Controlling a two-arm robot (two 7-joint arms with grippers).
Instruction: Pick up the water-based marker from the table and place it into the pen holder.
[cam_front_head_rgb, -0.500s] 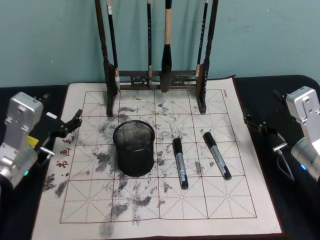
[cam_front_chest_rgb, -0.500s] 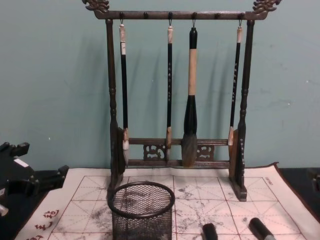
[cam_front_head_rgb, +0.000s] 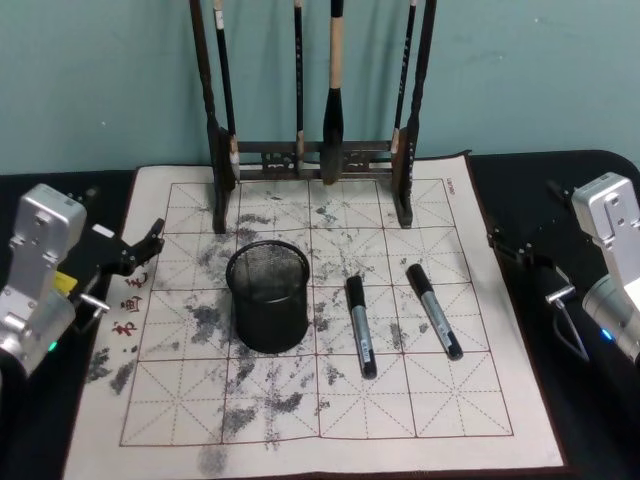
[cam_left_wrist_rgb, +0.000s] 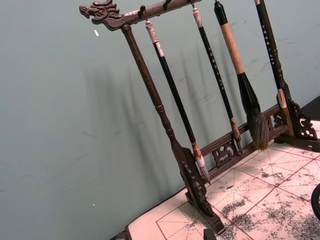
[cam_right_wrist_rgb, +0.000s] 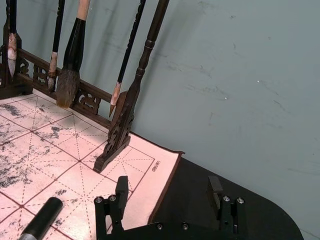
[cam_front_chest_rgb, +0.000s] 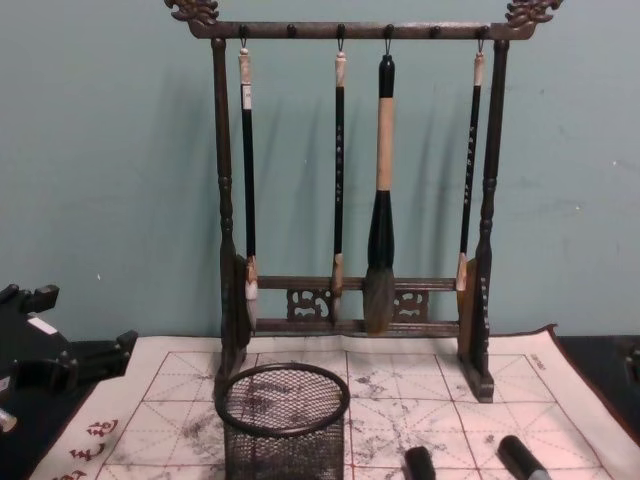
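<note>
Grid mat (cam_front_head_rgb: 440, 400), red characters (cam_front_head_rgb: 128, 310) illegible; markers (cam_front_head_rgb: 361, 326) right of pen holder (cam_front_head_rgb: 268, 310); left hand (cam_front_head_rgb: 140, 250), right hand (cam_right_wrist_rgb: 167, 192) released.

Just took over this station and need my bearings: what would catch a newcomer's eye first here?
The tall dark wooden rack hung with four calligraphy brushes dominates the back of the ink-stained grid mat. In front of it stands the black mesh pen holder, with a marker lying just right of it and a second marker farther right. The left gripper and right gripper sit at the mat's left and right edges.
</note>
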